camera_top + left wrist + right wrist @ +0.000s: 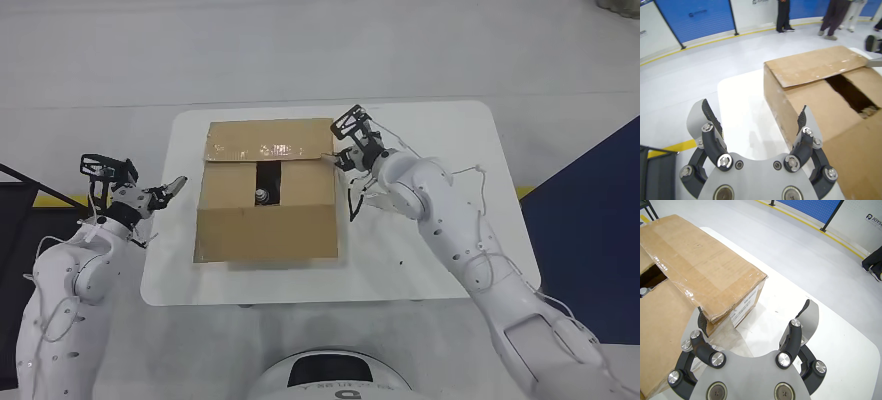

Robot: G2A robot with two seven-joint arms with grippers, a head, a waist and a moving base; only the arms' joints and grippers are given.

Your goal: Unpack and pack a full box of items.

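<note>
The box (265, 235) is sitting on the bench (440, 130), far flap (696, 262) lying partly over its opening. The right gripper (754, 311), jaws wide, is touching that flap's corner. It is probably best hooking under the corner and swinging the flap outward. The left gripper (754, 109) is hovering alongside the box, jaws wide.

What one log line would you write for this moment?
box: on table, top part-open | left claw: open, beside box, apart | right claw: open, at far flap corner

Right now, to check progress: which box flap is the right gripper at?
The far flap, the taped one lying on top; the open right gripper has one finger at its corner.
</note>
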